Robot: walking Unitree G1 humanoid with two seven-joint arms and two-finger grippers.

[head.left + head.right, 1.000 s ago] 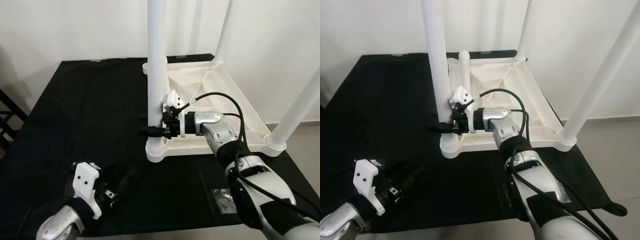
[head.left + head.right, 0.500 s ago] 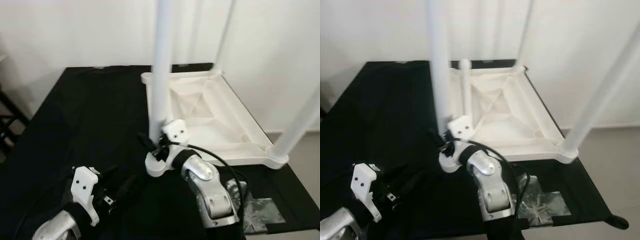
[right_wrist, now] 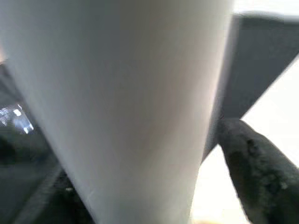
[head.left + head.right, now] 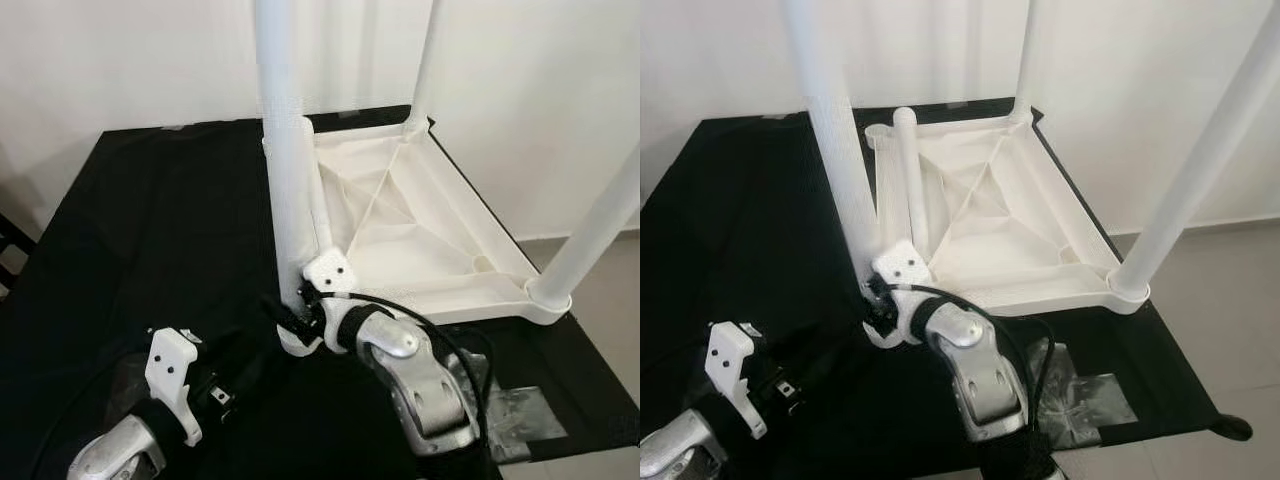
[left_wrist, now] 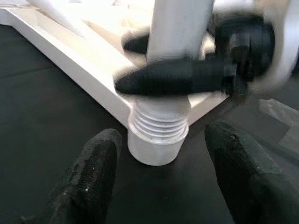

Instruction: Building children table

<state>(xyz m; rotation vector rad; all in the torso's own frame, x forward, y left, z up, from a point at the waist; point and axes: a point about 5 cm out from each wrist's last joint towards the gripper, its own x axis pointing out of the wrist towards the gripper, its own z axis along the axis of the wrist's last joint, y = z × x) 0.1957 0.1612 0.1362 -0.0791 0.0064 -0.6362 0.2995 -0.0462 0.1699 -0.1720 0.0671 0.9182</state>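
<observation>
The left hand [image 4: 235,375] rests low over the black tabletop [image 4: 150,220], near the front edge, fingers pointing toward the near-left corner of the children table [image 4: 400,215]. Its two black fingers [image 5: 96,172] are spread well apart and hold nothing. In the left wrist view the threaded base of the near leg [image 5: 161,123] stands between and beyond the fingertips, apart from both.

The children table lies upside down on the tabletop (white plastic, ribbed underside facing up). The near leg [image 4: 285,150] stands upright in the near-left corner socket [image 4: 300,340]. Just behind it a loose leg [image 4: 908,170] leans inside the frame.

The right hand [image 4: 292,318] reaches in from the right, directly beside the corner socket. Its fingers sit on either side of the near leg, just above the threads; the left wrist view shows one finger [image 5: 173,78] lying across the front of the leg. The fingers are closed around the leg. In the right wrist view the leg [image 3: 121,107] stands between the fingers at close range.

Further right, two more legs stand upright at the far-right [image 4: 425,60] and near-right [image 4: 590,235] corners. A crumpled clear wrapper [image 4: 520,420] lies on the tabletop near the front right.

A plain white wall [image 4: 130,60] stands behind the tabletop, and grey floor [image 4: 1210,320] shows at the right.
</observation>
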